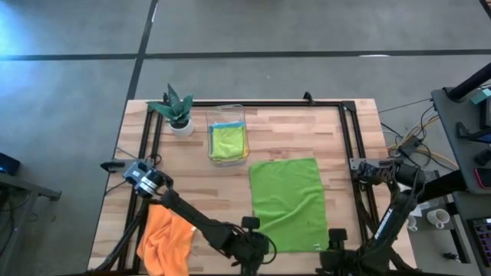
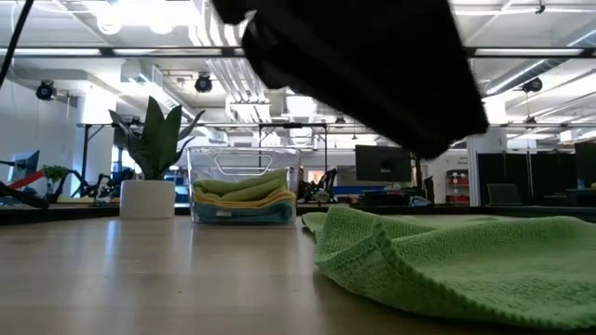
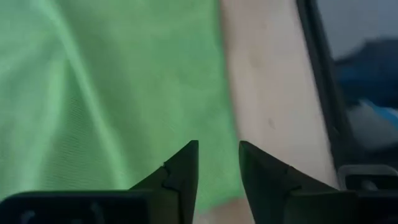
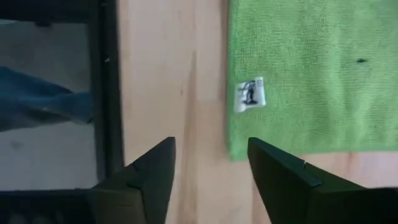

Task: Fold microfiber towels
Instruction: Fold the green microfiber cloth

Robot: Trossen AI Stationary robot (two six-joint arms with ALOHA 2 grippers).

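**Lime green towel lies flat between two open grippers**

Lime green towel [image 1: 288, 202] lies spread on the wooden table [image 1: 192, 184], in the middle of the near half. It is almost flat, with a soft ridge running across it; in the low view its near edge [image 2: 438, 261] rises in a low fold. A small white label [image 4: 250, 94] sits close to one near corner of it.

At the near left corner of the towel stands the left gripper [image 3: 219, 163]. Its two dark fingers are a little apart and hold nothing — the towel edge shows just under and beside them. At the near right corner stands the right gripper [image 4: 211, 163], with its fingers clearly apart, above bare wood just beside the corner with the label; it does not touch the cloth.

An orange towel [image 1: 165, 239] lies crumpled at the near left part of the table, partly under the left arm. Farther back, a clear plastic bin [image 1: 227, 140] holds folded towels [image 2: 244, 197] — green on top, then yellow, and blue at the bottom. Just left of the bin is a small potted plant [image 1: 178, 110] in a white pot. A black frame [image 1: 349, 130] runs along the table edges.
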